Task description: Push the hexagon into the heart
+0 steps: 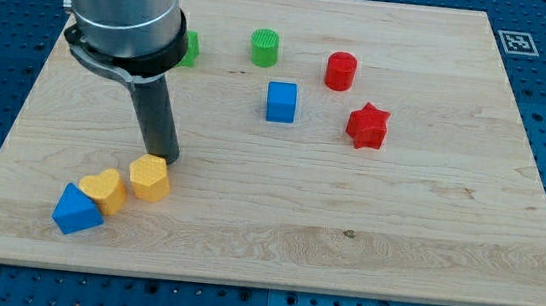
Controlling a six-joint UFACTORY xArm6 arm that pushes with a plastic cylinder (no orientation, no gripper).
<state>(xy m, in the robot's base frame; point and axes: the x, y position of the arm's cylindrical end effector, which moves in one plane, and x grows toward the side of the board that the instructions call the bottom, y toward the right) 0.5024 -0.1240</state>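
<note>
The yellow hexagon (150, 177) lies near the board's lower left. The yellow heart (104, 189) lies just to its left, touching or almost touching it. My tip (161, 156) is right at the hexagon's upper right edge, touching or nearly touching it. The rod rises from there to the arm's grey body at the view's top left.
A blue triangle (77, 210) sits against the heart's lower left. A blue cube (281, 102), a green cylinder (264, 47), a red cylinder (340, 71) and a red star (366, 126) lie in the upper middle. A green block (190, 49) is partly hidden behind the arm. The wooden board (426, 228) rests on a blue perforated table.
</note>
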